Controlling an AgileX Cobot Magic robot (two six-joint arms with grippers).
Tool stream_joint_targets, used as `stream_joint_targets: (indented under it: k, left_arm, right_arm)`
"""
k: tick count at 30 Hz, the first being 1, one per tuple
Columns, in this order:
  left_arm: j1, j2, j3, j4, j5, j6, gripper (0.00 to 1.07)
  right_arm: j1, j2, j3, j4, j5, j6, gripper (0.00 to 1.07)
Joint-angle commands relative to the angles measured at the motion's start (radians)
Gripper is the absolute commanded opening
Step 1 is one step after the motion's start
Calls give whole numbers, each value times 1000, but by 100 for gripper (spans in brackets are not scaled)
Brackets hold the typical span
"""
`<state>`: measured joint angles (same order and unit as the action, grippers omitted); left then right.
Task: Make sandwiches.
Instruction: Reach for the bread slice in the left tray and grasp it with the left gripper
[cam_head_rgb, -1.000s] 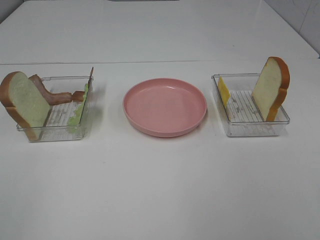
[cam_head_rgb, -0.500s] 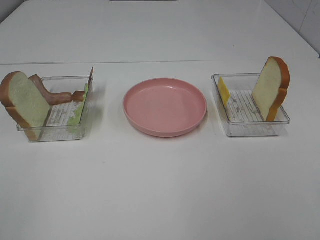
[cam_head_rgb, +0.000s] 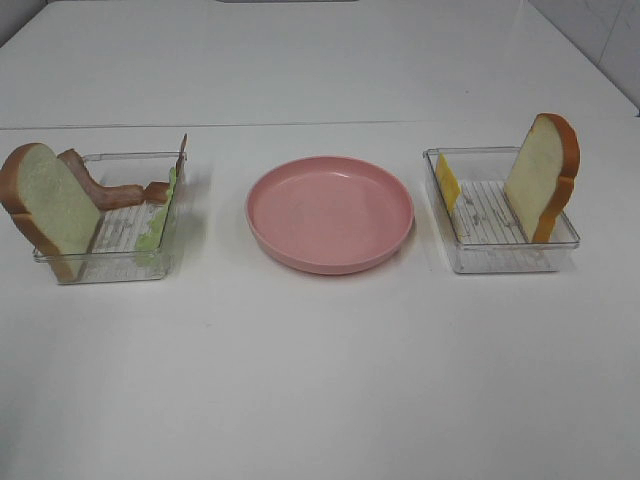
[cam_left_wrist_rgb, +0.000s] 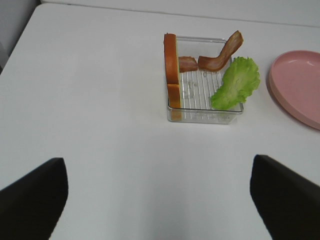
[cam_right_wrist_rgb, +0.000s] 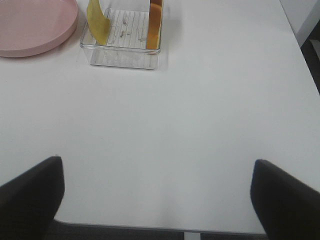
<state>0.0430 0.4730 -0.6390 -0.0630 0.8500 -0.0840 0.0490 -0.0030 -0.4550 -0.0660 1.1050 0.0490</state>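
No layer of the sandwiches is being shown on the pink plate (cam_head_rgb: 330, 213), which is lying bare at the middle of the table (cam_head_rgb: 320, 380). Assembly is therefore being judged as not yet begun.

All ingredients are being kept in two clear trays, one on each side of the plate, near it but not touching it.
- **Left tray (cam_head_rgb: 110, 265):** one bread slice (cam_head_rgb: 50, 205) is being propped on edge at the left wall. The bacon strips (cam_head_rgb: 105, 190) are being draped along the far side, and a lettuce sheet (cam_head_rgb: 160, 225) is being leaned on the right wall.
- **Right tray (cam_head_rgb: 505, 258):** a cheese slice (cam_head_rgb: 447, 182) is being stood at the left wall, and a second bread slice (cam_head_rgb: 540, 175) is being leaned at the right wall.

The left gripper (cam_left_wrist_rgb: 160, 200) is being held with its jaws spread wide and nothing between them, on the near side of the left tray and well apart from it. The right gripper (cam_right_wrist_rgb: 157, 200) is likewise being held wide and empty, on the near side of the right tray and well apart from it. Neither arm is being caught in the high view.

Every step is being counted as outstanding. A bread slice is to be laid on the plate, the fillings stacked on it, and the other slice set on top. This order is being offered as a judgement only.
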Motion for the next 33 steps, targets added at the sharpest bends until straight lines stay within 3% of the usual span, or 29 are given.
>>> stream_joint_targets:
  k: [1, 8, 14, 29, 33]
  left_arm:
    - [-8, 150, -74, -9, -21, -3, 91]
    - [-7, 515, -294, 3, 18, 23, 91]
    - [-7, 736, -417, 3, 17, 23, 91]
    - [-7, 1165, -614, -19, -3, 23, 91]
    - [-7, 1282, -689, -45, -3, 51, 91]
  right_arm:
    - [-3, -36, -4, 3, 3, 7, 99]
    - [-3, -36, -4, 3, 3, 7, 99]
    - [-3, -36, -4, 3, 3, 7, 99]
    - [-3, -36, -4, 3, 3, 7, 99]
    - [-3, -36, -4, 3, 3, 7, 99]
